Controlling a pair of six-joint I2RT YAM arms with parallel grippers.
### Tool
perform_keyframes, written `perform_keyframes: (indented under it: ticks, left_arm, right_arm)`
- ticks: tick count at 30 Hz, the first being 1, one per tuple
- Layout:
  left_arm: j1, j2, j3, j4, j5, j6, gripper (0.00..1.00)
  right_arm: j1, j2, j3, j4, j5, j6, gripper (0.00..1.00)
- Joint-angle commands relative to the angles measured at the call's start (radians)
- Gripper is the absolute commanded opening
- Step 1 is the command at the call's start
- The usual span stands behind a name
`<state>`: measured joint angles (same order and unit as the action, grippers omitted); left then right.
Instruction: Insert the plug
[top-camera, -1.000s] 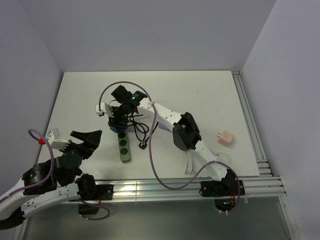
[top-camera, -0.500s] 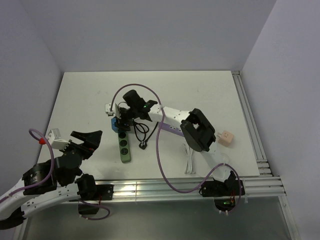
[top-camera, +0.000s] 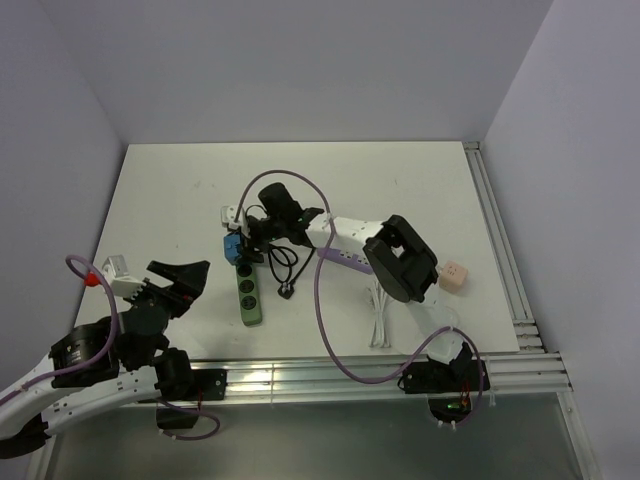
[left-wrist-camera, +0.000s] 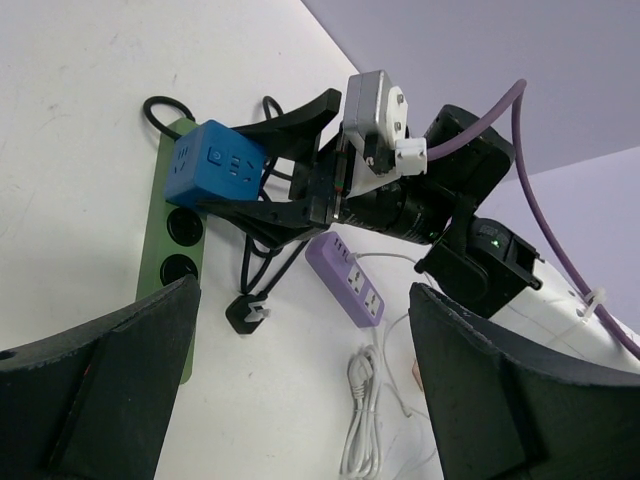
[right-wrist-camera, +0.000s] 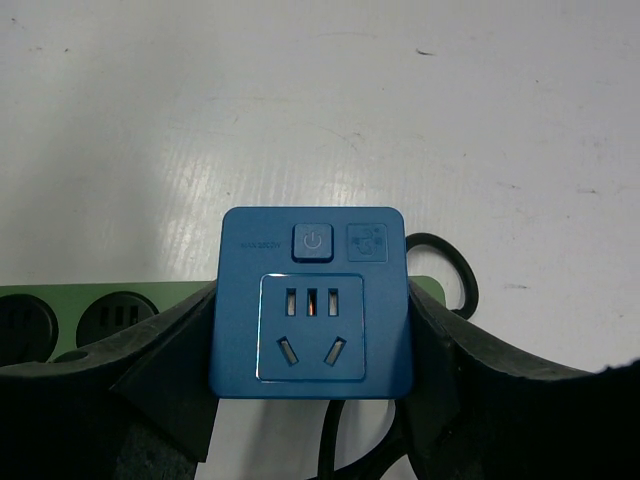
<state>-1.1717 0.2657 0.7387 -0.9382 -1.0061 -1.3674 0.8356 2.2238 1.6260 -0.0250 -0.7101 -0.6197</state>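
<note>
The plug (right-wrist-camera: 312, 303) sits between the fingers of the right gripper (right-wrist-camera: 312, 345), which clamp its two sides; its socket face is turned up toward the wrist camera. Directly beneath the gripper lies the far end of the green power strip (left-wrist-camera: 170, 270), whose free sockets run away from the fingers toward the arm bases. The left wrist view shows the plug tilted against that end. Whether its pins have entered a socket cannot be told, so I judge the plug carried and lined up but not yet pressed home, with the release still to come.

The left gripper (left-wrist-camera: 300, 400) hangs well apart, near its own base, jaws spread wide and empty. Behind the right gripper's wrist lie a purple strip (left-wrist-camera: 352, 285) and a white cable (top-camera: 380, 325).

Compared with a second ago, the plug is at nearly the same spot, while the right arm has swung round: its elbow now stands just beside the pink adapter (top-camera: 457, 275).
</note>
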Motion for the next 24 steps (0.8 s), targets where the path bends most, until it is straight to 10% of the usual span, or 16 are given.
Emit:
perform_keyframes:
  ticks: [1,24]
  left_arm:
    - [0.003,0.012,-0.009,0.044,0.017,0.037,0.91]
    - [0.003,0.015,0.005,0.033,0.035,0.034,0.91]
  right_arm:
    - [-0.044,0.161,-0.198,-0.343,0.152,0.011,0.00]
    - [-0.093,0.242,-0.191,-0.311,0.116,0.021,0.00]
